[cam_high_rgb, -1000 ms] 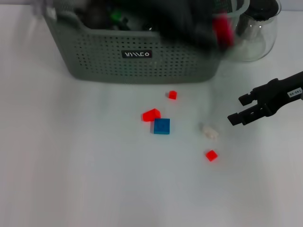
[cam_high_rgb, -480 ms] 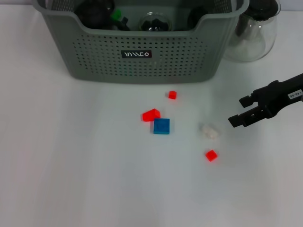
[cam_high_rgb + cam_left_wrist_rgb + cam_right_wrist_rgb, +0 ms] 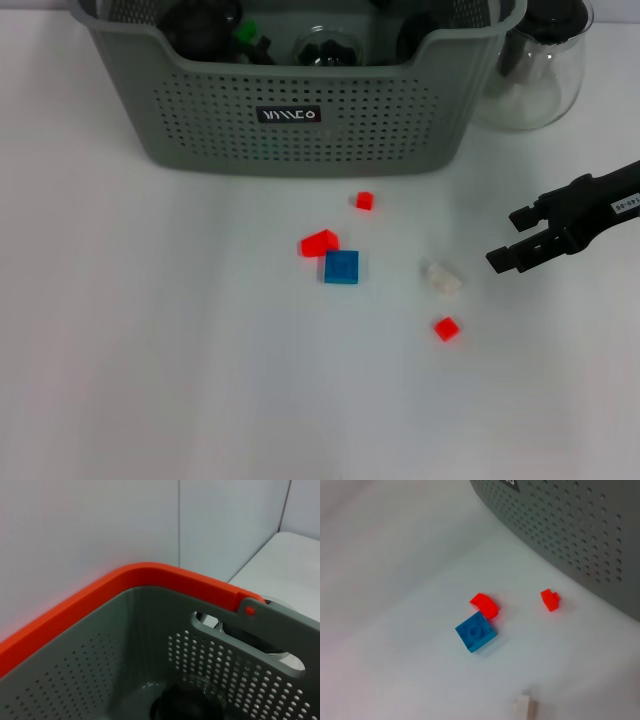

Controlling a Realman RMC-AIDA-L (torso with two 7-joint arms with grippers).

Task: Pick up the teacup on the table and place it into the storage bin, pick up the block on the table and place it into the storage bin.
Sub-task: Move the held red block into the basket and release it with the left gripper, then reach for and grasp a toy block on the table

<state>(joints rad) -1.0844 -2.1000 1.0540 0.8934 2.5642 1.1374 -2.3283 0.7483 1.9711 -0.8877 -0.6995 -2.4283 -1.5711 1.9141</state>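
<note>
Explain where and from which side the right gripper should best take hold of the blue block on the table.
Probably from straight above, fingers closing on two opposite flat side walls of the blue block. It lies flat and square; the red block sits against its far corner, so the left and right walls look freest. The open right gripper hangs to its right.

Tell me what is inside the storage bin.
Over the storage bin's rim the head view shows dark rounded objects, something green and a clear glass piece. The bin's wall covers everything lower, so the rest stays hidden.

Head looks down; left wrist views the storage bin point(image 3: 300, 120) close, right wrist the blocks
</note>
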